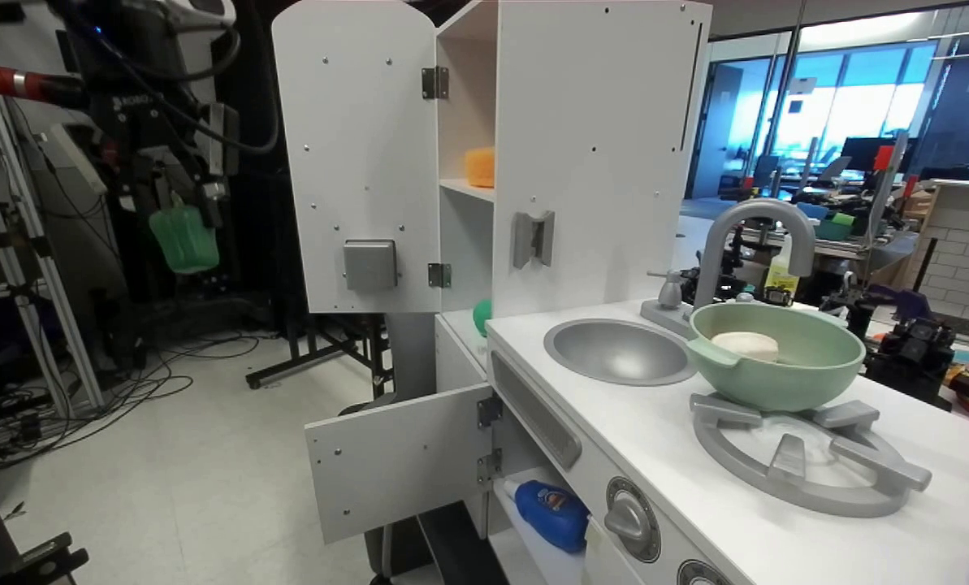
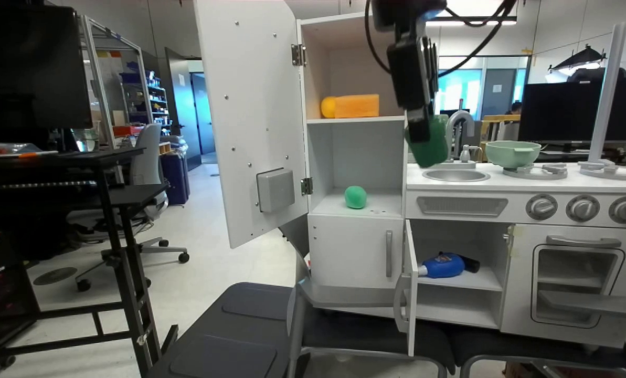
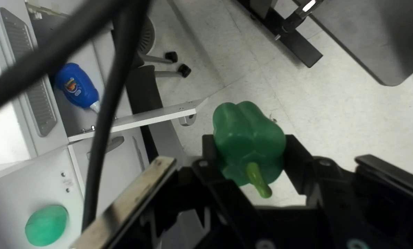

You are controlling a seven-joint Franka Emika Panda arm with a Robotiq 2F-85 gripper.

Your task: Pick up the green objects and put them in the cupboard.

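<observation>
My gripper (image 3: 250, 152) is shut on a green toy pepper (image 3: 248, 129) with a light green stem, one finger on each side. In both exterior views the pepper (image 1: 183, 240) (image 2: 432, 147) hangs in the air below the gripper (image 1: 171, 199) (image 2: 422, 128), out in front of the kitchen. The white cupboard (image 1: 590, 106) (image 2: 365, 157) stands with its door (image 1: 362, 154) (image 2: 260, 100) swung open. A round green piece (image 2: 355, 197) sits on the floor of its lower compartment; it is partly hidden in an exterior view (image 1: 482, 317) and shows in the wrist view (image 3: 47, 224).
An orange block (image 2: 357, 106) and a yellow-orange ball (image 2: 328, 107) lie on the upper shelf. A lower door (image 1: 403, 463) stands open beside a blue bottle (image 2: 444, 265). The pale green bowl (image 1: 776, 374) sits on the burner beyond the sink (image 1: 622, 349). Black cables cross the wrist view.
</observation>
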